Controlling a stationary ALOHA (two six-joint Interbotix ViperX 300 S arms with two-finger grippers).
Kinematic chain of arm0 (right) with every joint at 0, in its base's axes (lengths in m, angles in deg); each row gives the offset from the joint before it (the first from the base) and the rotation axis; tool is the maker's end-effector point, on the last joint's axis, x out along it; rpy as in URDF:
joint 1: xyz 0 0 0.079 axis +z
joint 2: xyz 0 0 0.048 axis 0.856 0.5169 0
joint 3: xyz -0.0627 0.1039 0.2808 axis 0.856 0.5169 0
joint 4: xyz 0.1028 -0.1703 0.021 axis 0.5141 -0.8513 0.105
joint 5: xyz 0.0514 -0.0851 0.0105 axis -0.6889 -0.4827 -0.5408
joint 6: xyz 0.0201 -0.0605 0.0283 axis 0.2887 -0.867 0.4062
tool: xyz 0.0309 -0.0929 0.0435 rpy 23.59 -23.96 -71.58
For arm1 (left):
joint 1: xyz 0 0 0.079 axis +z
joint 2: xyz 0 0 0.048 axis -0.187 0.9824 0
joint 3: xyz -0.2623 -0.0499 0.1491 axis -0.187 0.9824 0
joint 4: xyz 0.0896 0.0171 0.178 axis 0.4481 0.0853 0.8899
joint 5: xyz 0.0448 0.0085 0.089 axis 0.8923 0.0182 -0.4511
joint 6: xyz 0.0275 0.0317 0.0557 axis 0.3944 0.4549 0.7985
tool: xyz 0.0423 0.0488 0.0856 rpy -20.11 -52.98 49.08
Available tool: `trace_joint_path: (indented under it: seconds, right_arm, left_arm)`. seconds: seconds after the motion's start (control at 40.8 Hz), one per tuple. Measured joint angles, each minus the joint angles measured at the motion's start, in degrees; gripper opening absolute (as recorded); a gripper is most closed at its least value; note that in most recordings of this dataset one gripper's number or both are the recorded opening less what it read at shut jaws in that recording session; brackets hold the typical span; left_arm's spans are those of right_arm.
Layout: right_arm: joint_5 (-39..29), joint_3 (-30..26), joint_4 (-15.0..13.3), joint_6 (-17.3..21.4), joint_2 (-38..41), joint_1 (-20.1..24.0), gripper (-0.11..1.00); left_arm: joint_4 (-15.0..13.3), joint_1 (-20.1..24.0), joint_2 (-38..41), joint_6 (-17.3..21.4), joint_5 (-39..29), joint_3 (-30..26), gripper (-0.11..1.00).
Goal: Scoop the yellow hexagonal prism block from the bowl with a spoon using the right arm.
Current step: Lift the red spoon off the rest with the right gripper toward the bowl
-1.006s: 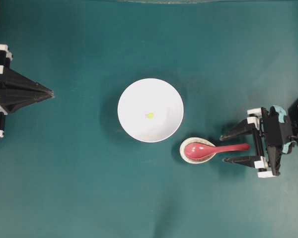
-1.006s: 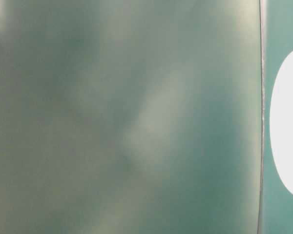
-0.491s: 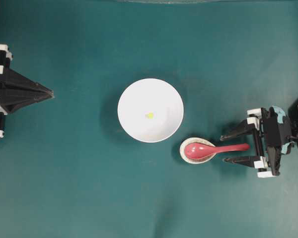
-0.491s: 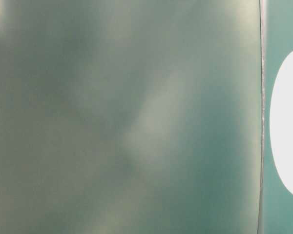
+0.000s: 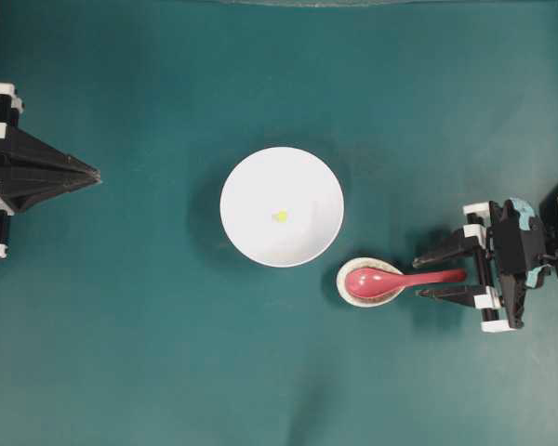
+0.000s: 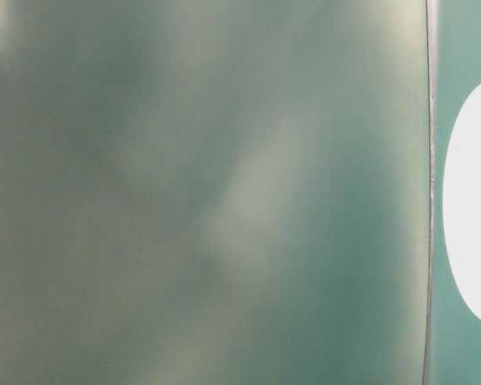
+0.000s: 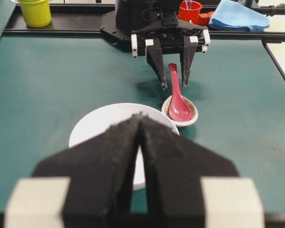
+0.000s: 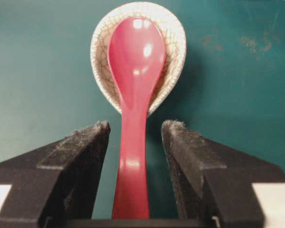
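Because the glossy pink-red soup spoon (image 8: 133,109) lies with its short straight handle running directly into the gap of our right arm's black, teal-taped pointed gripper (image 5: 434,272), we judge that the coming move turns on this one alignment: the spoon's long axis matches the gripper's reach. In the right wrist view the handle sits between the two black foam-faced fingers (image 8: 80,156), with a sliver of green mat visible on either side, so the jaws are spread around the handle and not yet pinching it. The spoon's oval scoop rests in the small speckled off-white oval dish (image 8: 175,52), on the far side of the dish from the gripper.

Taking the large round plain white bowl (image 5: 251,232) as our landmark, the tiny bright yellow hexagonal prism block (image 5: 280,216) lies near the bowl's middle, on its floor. The speckled dish stands just beside the bowl's rim, toward our right arm, and the handle points away from the bowl. So the scoop end already faces the bowl, and we reckon a firm pinch and a lift would leave only a short carry over the rim.

Our left arm's black pointed gripper (image 5: 79,174) sits well apart from the bowl on the opposite side, its fingers pressed together and holding nothing. The right arm is plainly the nearer one.
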Motion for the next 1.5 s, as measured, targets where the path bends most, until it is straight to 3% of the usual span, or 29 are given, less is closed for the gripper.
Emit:
trace_joint_path:
  seconds: [0.294,0.712,0.933,1.276,1.497]
  right_arm:
    - [-0.09,0.09,0.0,-0.35,0.09,0.0,0.52]
    - [-0.09,0.09,0.0,-0.44,0.0,-0.09,0.26]
    - [-0.88,-0.26,0.0,-0.35,-0.97,0.0,0.25]
    - [-15.03,-3.34,0.09,-0.7,-12.57,-0.18,0.25]
    - [-26.63,-6.15,0.09,-2.46,-22.32,-3.25,0.25]
  left_arm:
    - [0.0,0.09,0.09,-0.09,0.0,0.0,0.04]
    - [0.0,0.0,0.0,-0.09,0.0,0.0,0.04]
    - [0.09,0.09,0.0,0.0,0.0,0.0,0.04]
    - [0.09,0.09,0.0,0.18,0.09,0.0,0.04]
    - [0.09,0.0,0.09,0.18,0.0,0.0,0.04]
